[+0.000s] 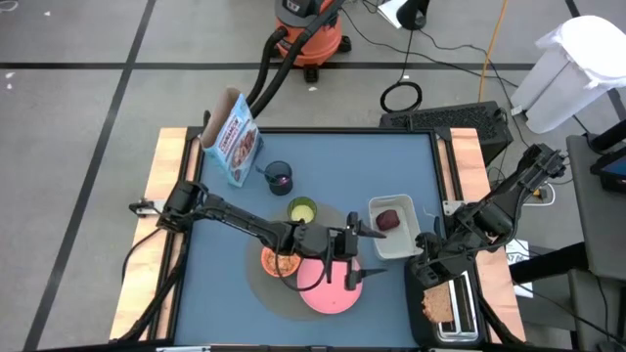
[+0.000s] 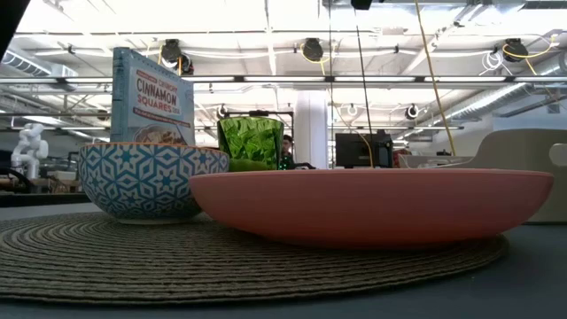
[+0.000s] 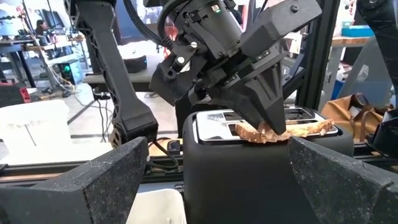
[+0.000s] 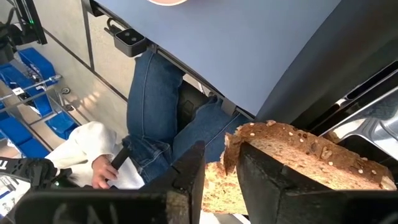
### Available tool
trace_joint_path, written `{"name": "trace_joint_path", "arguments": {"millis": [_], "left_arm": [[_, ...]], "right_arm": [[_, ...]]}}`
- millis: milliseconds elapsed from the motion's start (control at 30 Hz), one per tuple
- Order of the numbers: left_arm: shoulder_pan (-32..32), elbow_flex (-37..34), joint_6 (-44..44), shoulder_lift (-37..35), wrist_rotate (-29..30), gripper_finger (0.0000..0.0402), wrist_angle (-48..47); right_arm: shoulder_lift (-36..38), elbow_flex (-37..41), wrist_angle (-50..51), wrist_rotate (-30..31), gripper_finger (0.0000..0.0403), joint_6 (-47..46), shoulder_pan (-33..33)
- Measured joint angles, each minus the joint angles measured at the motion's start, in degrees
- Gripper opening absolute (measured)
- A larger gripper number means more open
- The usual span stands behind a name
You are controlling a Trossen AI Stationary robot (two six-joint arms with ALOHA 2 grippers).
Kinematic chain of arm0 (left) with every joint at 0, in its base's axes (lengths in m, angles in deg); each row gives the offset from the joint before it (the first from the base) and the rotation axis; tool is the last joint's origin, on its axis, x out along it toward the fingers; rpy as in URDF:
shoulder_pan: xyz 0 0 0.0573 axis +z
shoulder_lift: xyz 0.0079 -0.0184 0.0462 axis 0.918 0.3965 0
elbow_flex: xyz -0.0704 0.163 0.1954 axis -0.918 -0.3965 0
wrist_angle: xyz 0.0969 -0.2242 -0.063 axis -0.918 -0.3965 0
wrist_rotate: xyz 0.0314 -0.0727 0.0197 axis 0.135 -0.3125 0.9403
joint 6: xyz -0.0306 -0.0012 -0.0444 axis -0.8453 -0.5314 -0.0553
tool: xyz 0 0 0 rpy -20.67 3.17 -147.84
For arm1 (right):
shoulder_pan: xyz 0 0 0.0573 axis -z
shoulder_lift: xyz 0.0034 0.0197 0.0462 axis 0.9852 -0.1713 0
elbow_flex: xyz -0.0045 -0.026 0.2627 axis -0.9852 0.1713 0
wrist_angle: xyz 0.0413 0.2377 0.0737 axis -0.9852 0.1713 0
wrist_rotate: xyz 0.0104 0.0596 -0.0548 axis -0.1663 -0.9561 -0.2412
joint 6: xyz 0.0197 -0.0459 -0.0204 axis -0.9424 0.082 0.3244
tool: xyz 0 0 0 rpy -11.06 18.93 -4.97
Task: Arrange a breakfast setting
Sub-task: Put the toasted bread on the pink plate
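The toast slice (image 4: 298, 152) lies nearly flat over the black toaster (image 1: 452, 311) at the table's right near corner, and my right gripper (image 1: 428, 286) is shut on it from above. My left gripper (image 1: 375, 254) is open and empty, hovering between the pink plate (image 1: 328, 291) and the white tub (image 1: 393, 227) that holds the dark red fruit (image 1: 388, 220). The plate and the small orange bowl (image 1: 281, 262) rest on the round grey mat (image 1: 284, 293). The green cup (image 1: 302, 209), the dark blue mug (image 1: 281, 177) and the cereal box (image 1: 233, 139) stand farther back. My right gripper pinches the toast's edge (image 4: 219, 180) between its two fingers (image 3: 264, 109), near one end of the slice. The fingers point down from above. The toast is out of the toaster's slot; its broad face shows above the toaster.
A person in jeans (image 4: 155, 106) sits close to the table's near edge, beside the toaster. In the low view the bowl (image 2: 146, 182), plate (image 2: 372, 204), cup (image 2: 251, 142) and cereal box (image 2: 151, 93) stand near the mat (image 2: 221, 257).
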Motion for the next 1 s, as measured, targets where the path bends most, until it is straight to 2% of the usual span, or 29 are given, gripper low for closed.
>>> {"name": "trace_joint_path", "arguments": {"millis": [533, 733, 1000], "left_arm": [[-0.2, 0.0, -0.3, 0.0, 0.0, 0.0392, -0.7], [-0.1, 0.0, -0.3, 0.0, 0.0, 0.0392, -0.6], [-0.1, 0.0, -0.3, 0.0, 0.0, 0.0392, -0.6]], "right_arm": [[0.1, 0.0, -0.1, -0.4, 0.0100, 5.3, 0.0], [0.8, 0.1, 0.1, -6.1, 0.0100, 5.2, 0.0], [1.2, 0.1, 0.0, -4.6, 0.0100, 5.5, 0.1]]}}
